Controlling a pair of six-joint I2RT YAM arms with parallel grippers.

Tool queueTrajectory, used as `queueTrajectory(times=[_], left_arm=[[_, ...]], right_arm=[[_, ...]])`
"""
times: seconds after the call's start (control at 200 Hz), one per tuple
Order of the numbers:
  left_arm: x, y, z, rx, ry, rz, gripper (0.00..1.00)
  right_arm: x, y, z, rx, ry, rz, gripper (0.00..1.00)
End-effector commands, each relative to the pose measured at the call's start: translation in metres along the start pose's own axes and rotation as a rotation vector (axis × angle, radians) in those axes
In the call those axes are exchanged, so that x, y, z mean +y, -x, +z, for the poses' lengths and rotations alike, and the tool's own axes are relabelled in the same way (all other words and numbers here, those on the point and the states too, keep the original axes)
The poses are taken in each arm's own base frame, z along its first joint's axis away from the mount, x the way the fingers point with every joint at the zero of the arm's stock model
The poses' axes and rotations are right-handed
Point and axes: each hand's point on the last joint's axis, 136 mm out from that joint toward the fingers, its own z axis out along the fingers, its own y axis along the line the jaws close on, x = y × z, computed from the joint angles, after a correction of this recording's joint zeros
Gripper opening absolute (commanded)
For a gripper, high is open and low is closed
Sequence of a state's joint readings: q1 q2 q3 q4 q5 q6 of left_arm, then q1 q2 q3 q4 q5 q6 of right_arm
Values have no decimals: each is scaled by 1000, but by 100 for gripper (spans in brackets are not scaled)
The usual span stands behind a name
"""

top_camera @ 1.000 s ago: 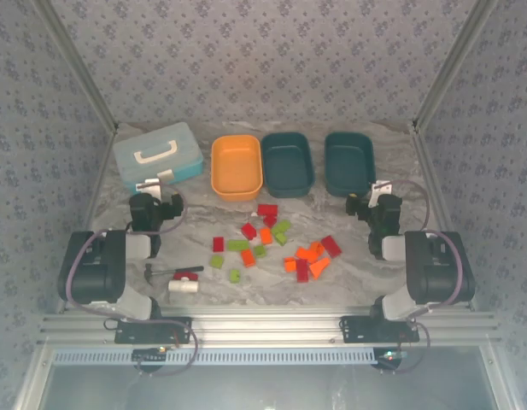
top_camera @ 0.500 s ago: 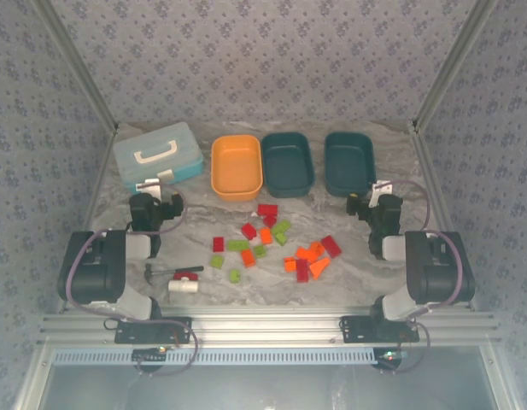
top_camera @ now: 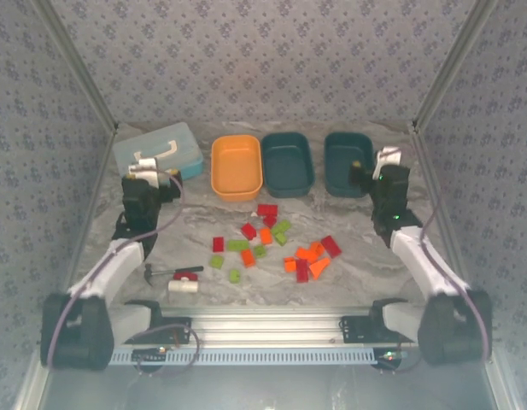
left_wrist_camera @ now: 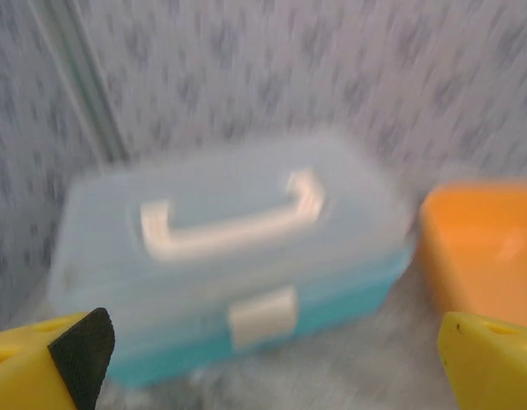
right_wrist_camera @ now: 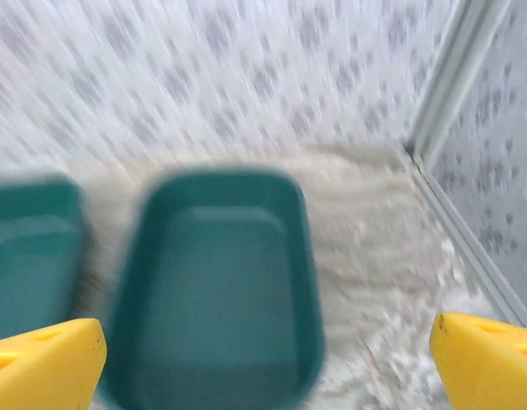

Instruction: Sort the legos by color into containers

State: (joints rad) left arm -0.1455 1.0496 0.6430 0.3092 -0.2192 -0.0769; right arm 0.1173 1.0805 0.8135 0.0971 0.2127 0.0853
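Both my arms have extended, left claw (left_wrist_camera: 263,363) and right claw (right_wrist_camera: 267,359) apart and empty; the legos (top_camera: 266,235), just nearside of the orange tub (top_camera: 215,171), look light, rigid, slick: pinch flat sides.

Marble table (top_camera: 365,275), legos (top_camera: 248,231), three containers (top_camera: 287,164), blue case (top_camera: 183,145), dark-handled tool (top_camera: 184,275)

Patterned booth, marbled table (top_camera: 357,286)
Grey-blue floral walls (top_camera: 263,60) close in on three sides; aluminium posts (top_camera: 85,77) run up the back corners; a ribbed metal rail (top_camera: 263,325) edges the pale, evenly lit surface.
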Motion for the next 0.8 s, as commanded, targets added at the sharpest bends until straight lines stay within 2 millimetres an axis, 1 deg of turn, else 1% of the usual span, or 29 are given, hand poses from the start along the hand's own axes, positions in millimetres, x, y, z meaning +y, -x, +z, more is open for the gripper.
queueTrajectory(times=[0.0, 0.035, 0.065, 0.1, 0.115, 0.12, 0.14, 0.17, 0.175, 0.185, 0.255, 0.32, 0.34, 0.41, 0.475, 0.535, 0.63, 0.68, 0.719, 0.729, 0.739, 0.794], left_arm=[[17, 40, -39, 117, 119, -261, 99], [22, 37, -49, 184, 159, -363, 99], [19, 38, -51, 202, 138, -412, 99], [10, 38, -53, 242, 65, -454, 99], [5, 38, -53, 262, 32, -472, 99], [3, 38, -54, 268, 21, -478, 99], [-2, 37, -55, 298, -13, -498, 99], [-12, 34, -60, 346, -56, -514, 99], [-13, 34, -60, 355, -61, -515, 99], [-16, 33, -61, 370, -75, -516, 99], [-34, 21, -76, 468, -146, -501, 99], [-45, 10, -91, 516, -177, -475, 99], [-47, 2, -98, 547, -181, -465, 99], [-57, -11, -117, 586, -222, -437, 99], [-56, -28, -131, 635, -197, -412, 99], [-54, -46, -140, 686, -171, -396, 99], [-58, -75, -149, 768, -159, -384, 98], [-60, -89, -152, 799, -151, -387, 94], [-64, -99, -153, 824, -154, -384, 90], [-65, -102, -153, 831, -153, -381, 90], [-66, -104, -153, 835, -156, -379, 89], [-72, -117, -153, 865, -162, -361, 88]], right_arm=[[-14, 40, -58, 115, -64, 286, 100], [-19, 35, -67, 168, -106, 423, 100], [-13, 30, -70, 208, -71, 484, 100], [0, 33, -71, 237, 17, 480, 100], [6, 28, -71, 267, 44, 475, 100], [8, 36, -73, 257, 60, 476, 100], [14, 37, -77, 284, 80, 469, 100], [21, 30, -83, 336, 73, 439, 100], [22, 24, -84, 358, 65, 426, 100], [26, 22, -87, 373, 66, 408, 100], [39, 11, -104, 418, 13, 263, 99], [58, -1, -117, 466, 54, 166, 98], [65, -5, -122, 483, 70, 143, 97], [79, -22, -130, 553, 97, 91, 91], [92, -37, -135, 594, 132, 46, 88], [98, -50, -138, 616, 142, 20, 87], [106, -73, -142, 665, 177, 15, 85], [110, -81, -143, 687, 193, 17, 84], [114, -82, -145, 689, 210, 19, 84], [113, -92, -145, 709, 202, 4, 83], [113, -95, -145, 716, 201, -1, 83], [117, -99, -147, 724, 217, -11, 82]])
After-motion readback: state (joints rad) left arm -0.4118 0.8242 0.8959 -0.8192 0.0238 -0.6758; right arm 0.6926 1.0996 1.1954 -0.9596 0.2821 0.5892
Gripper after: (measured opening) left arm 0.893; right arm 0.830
